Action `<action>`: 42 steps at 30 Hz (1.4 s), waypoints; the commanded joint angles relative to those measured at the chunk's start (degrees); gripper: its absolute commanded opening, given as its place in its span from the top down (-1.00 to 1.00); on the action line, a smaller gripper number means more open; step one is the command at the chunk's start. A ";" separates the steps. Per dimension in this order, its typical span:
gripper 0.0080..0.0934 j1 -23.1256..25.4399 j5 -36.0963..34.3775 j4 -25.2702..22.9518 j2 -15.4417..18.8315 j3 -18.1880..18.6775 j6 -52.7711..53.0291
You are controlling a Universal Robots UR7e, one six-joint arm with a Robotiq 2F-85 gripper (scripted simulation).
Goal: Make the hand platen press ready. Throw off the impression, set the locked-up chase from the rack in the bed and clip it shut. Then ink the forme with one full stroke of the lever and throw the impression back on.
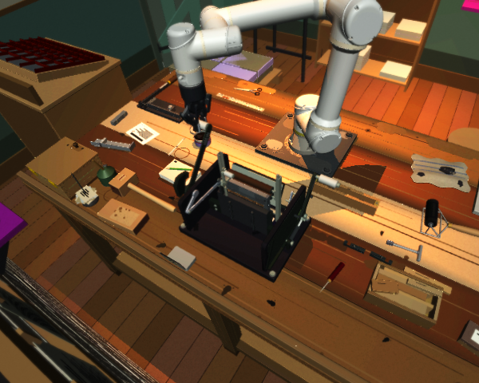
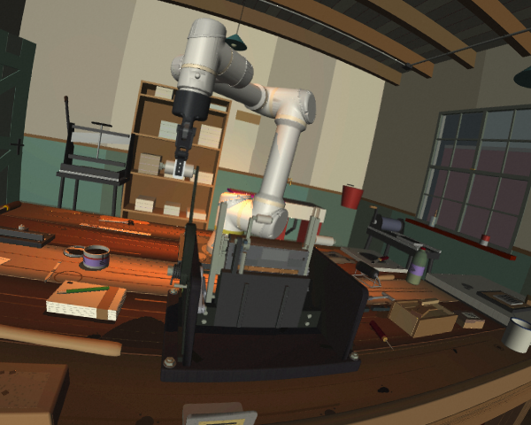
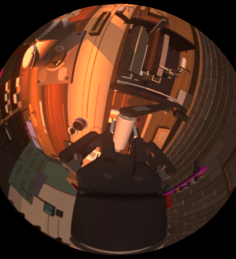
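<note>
The black hand platen press stands in the middle of the bench, with its long dark lever rising from its left side. The lever ends in a white cylindrical handle. My gripper comes down from above and its fingers are closed on either side of that handle. A brown roller lies across the top of the press between grey arms. A second white handle sticks out on the far side of the press.
A small purple ink tin sits on the bench just below the gripper. A notebook with a green pencil lies left of the press. My base plate is behind it. A wooden mallet lies left.
</note>
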 commanded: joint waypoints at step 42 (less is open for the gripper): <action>1.00 2.56 -0.25 3.51 3.67 -6.91 2.61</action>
